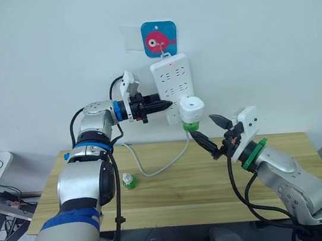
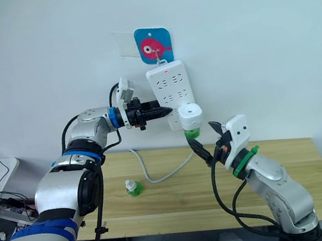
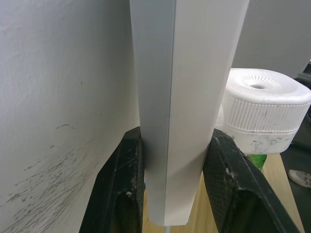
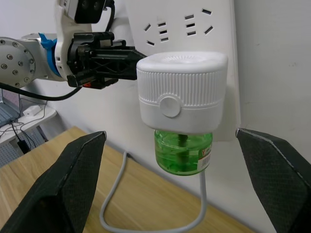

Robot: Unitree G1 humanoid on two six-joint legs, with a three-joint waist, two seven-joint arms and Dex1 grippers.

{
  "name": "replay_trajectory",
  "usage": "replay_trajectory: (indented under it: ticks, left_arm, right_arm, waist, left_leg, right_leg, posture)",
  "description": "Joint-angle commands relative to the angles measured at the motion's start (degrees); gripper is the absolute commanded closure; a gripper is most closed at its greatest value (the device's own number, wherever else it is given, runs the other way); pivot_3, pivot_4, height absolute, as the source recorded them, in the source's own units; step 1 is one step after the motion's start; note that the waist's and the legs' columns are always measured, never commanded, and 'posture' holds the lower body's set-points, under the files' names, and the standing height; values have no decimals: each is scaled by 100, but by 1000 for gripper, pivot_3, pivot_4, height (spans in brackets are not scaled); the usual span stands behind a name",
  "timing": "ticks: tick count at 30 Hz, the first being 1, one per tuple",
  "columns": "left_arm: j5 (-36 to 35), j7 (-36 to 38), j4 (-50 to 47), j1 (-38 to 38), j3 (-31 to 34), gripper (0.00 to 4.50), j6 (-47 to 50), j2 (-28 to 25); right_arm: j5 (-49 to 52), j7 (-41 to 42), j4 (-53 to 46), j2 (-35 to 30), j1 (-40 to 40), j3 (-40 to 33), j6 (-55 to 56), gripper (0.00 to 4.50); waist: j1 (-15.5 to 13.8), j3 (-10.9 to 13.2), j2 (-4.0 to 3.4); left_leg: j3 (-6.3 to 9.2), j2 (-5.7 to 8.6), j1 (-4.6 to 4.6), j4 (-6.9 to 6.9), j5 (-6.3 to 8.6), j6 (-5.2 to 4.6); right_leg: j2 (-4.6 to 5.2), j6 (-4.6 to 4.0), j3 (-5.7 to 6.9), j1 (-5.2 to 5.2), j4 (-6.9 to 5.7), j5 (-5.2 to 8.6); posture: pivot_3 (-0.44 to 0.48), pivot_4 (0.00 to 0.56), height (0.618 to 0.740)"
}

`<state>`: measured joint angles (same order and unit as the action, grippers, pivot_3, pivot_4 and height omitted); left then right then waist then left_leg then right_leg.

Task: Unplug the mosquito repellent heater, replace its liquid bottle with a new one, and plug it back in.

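Left claw [image 1: 165, 104] clamps power strip [image 1: 174, 83] — right claw [image 1: 218, 136] wide apart

**My rig's arms: silver shells, colour-coded wrists**

I see rounded silver-grey arm shells with black cables looped alongside. The left gripper [image 1: 157, 105] sits beyond a blue wrist ring; the right gripper [image 1: 218, 137] beyond a green one. Both have white wrist camera housings and black fingers.

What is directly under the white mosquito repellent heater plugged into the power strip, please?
A green liquid bottle hangs under the mosquito repellent heater. Its neck is hidden inside the heater.
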<state>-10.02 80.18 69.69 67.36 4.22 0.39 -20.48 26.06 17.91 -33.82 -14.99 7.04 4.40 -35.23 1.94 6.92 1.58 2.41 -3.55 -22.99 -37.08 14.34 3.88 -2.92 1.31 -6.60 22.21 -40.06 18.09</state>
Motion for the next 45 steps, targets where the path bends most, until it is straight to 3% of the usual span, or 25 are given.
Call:
replay_trajectory:
  ticks: [1, 16, 25, 28, 31, 45]
  left_arm:
    - [-21, -108, -76, 191, 101, 3222, -90, 73]
    - [16, -166, -50, 246, 116, 3222, -156, 105]
    - [11, -214, -50, 262, 136, 3222, -181, 96]
    - [8, -224, -54, 261, 141, 3222, -188, 100]
    - [-2, -261, -50, 259, 159, 3222, -206, 101]
    - [9, -477, 14, 265, 236, 3222, -198, 69]
  right_arm:
    - [-51, -392, -296, 187, 376, 102, -283, 0]
    - [-780, -1181, 346, 777, 1488, 426, -717, 0]
    - [-1132, -1207, 613, 796, 1581, 497, -693, 0]
    - [-1149, -1192, 624, 866, 1572, 478, -679, 583]
    - [-1164, -1157, 610, 899, 1565, 466, -671, 1438]
    - [-796, -1067, -491, 636, 1111, 105, -1505, 1435]
  waist:
    - [-6, 0, 0]
    - [-6, 0, -1]
    - [-6, 0, -1]
    - [-5, 0, -1]
    - [-3, 0, -1]
    - [-8, 1, -3]
  left_leg:
    - [0, 0, 0, 0, 0, 0]
    - [25, 1, -5, -1, -3, 2]
    - [39, 1, -12, -1, -5, 4]
    - [45, 1, -14, -1, -6, 5]
    - [51, 0, -16, -1, -9, 6]
    - [88, 7, -45, -2, -13, 7]
  right_leg:
    - [0, 0, 0, 1, -2, 0]
    - [2, -1, 20, 0, -3, 0]
    - [3, -1, 36, 0, -3, 0]
    - [3, -1, 43, 0, -4, 0]
    - [3, -2, 49, 0, -5, 0]
    - [14, -10, 89, 4, 6, 4]
  posture:
    - [-20, 115, 740]
    - [-17, 110, 740]
    - [-11, 105, 740]
    - [-8, 105, 740]
    - [-8, 105, 740]
    - [-14, 114, 740]
